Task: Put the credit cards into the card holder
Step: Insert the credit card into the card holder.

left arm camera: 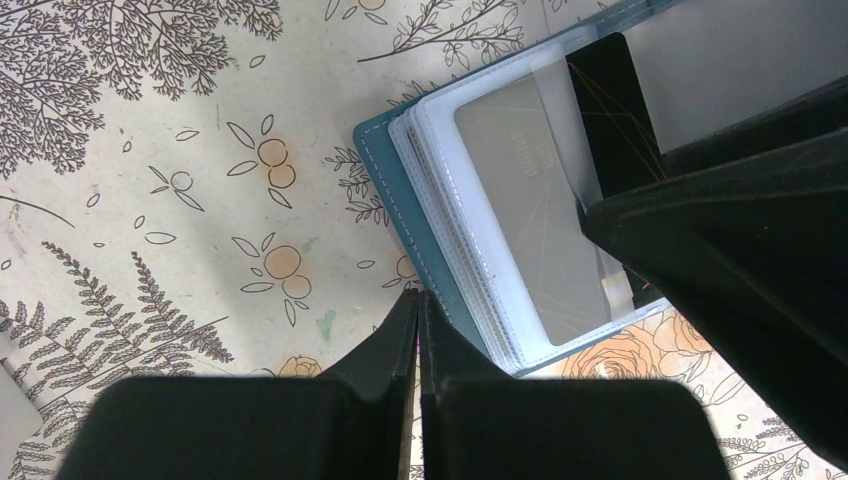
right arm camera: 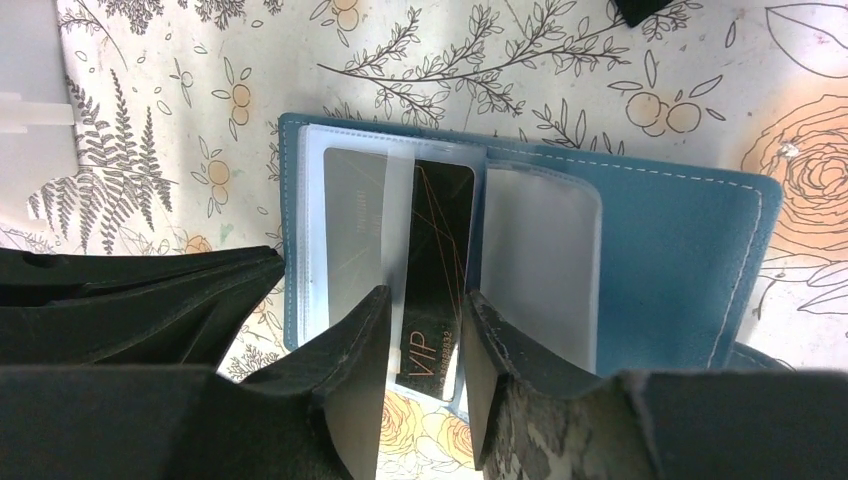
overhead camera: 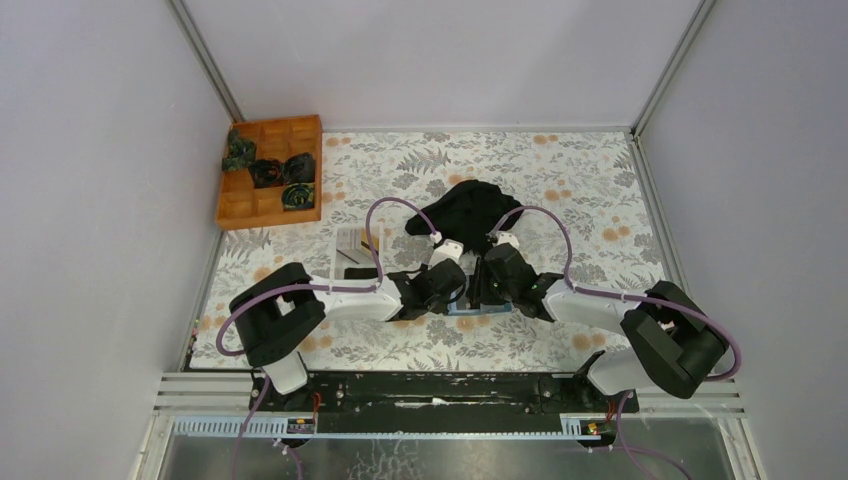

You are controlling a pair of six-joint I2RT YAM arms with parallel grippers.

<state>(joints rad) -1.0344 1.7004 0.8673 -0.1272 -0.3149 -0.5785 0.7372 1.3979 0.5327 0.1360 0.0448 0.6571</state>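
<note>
Black card partway into the card holder, mid-frame on the desk.
Right hand straddles it, fingers narrowly apart, grip unclear; left hand closed, empty, beside the holder's edge. Push straight in, card flat, holder pinned.

Looks down on floral cloth w/ card holder lying open, clear sleeves up. Shows black card partly inside top sleeve, looking grey through it. Catches left gripper at btm, fingers pressed together, tips just beside holder's teal edge. Loses holder's rt part behind right gripper.
</note>
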